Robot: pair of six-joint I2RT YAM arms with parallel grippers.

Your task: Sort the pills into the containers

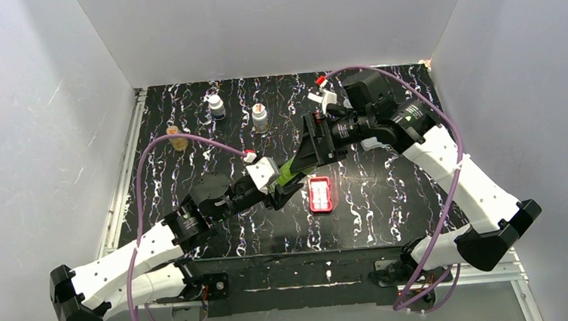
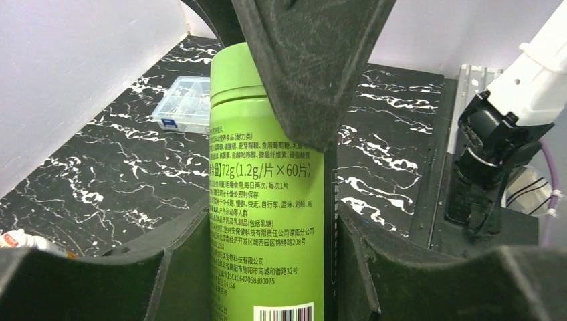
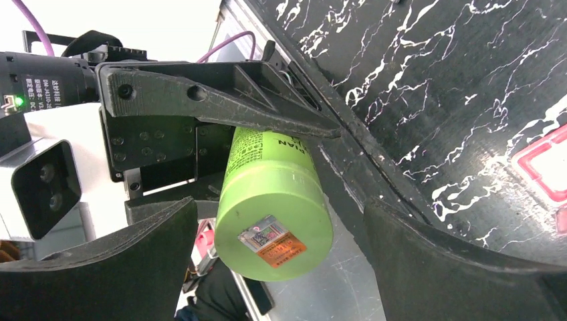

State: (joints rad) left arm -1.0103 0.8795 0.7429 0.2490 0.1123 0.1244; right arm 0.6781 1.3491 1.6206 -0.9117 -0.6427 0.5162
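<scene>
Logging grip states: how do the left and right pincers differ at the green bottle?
The left pincer is shut on the green bottle; the right pincer stands wide open, fingers spread beside its end. Left grips its side; right faces the end. Both share one bottle.

Bright even light, soft shadows; left pincer (image 2: 271,224) close-up slightly blurred; top view soft.
</scene>
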